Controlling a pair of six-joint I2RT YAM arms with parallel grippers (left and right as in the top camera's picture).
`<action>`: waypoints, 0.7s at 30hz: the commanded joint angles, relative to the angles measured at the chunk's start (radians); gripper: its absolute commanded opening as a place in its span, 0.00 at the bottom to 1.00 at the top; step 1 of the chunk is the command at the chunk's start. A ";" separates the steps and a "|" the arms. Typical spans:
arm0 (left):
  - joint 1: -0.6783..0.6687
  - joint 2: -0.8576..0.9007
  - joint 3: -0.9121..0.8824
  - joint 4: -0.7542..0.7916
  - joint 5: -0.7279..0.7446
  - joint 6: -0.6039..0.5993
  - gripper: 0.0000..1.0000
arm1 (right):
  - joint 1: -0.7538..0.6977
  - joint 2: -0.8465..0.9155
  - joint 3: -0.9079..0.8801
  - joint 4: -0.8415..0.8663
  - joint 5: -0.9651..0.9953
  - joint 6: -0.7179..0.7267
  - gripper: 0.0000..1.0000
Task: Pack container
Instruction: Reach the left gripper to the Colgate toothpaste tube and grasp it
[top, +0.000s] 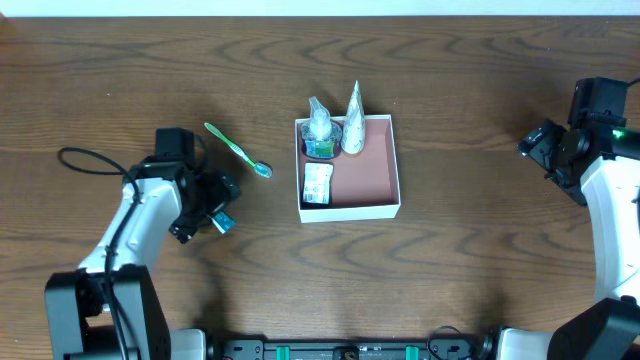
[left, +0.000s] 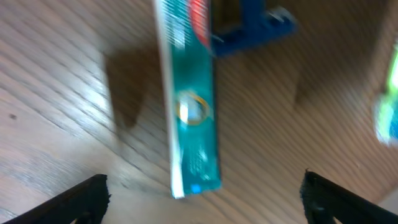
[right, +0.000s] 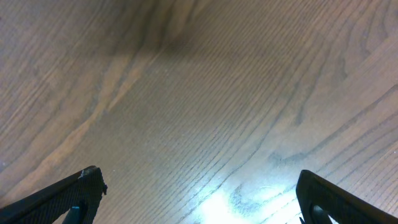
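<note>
Left arm (top: 135, 220) and right arm (top: 612, 195) with wrists turned inward, fingers (left: 81, 199) on both spread wide.

1. Worktop (top: 480, 80): dark wood grain, smooth, with a soft sheen that glares pale at the lower middle of the right wrist view.
2. Container (top: 352, 211): matt white walls, matt reddish-brown floor.
3. Toothbrush (top: 235, 150): green plastic.
4. Carton (left: 193, 106): glossy teal printed card.

We see a dark brown wood-grained tabletop (top: 480, 260), a pale strip (top: 300, 6) along its far edge, soft glare (right: 219, 205) on it.
</note>
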 joint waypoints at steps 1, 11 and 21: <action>0.039 0.019 0.015 0.011 -0.022 -0.029 0.90 | -0.006 0.005 0.001 -0.001 0.004 -0.002 0.99; 0.050 0.031 0.015 0.042 -0.023 0.005 0.63 | -0.006 0.005 0.001 -0.001 0.004 -0.002 0.99; 0.050 0.146 0.014 0.095 -0.026 0.008 0.64 | -0.006 0.005 0.001 -0.001 0.004 -0.002 0.99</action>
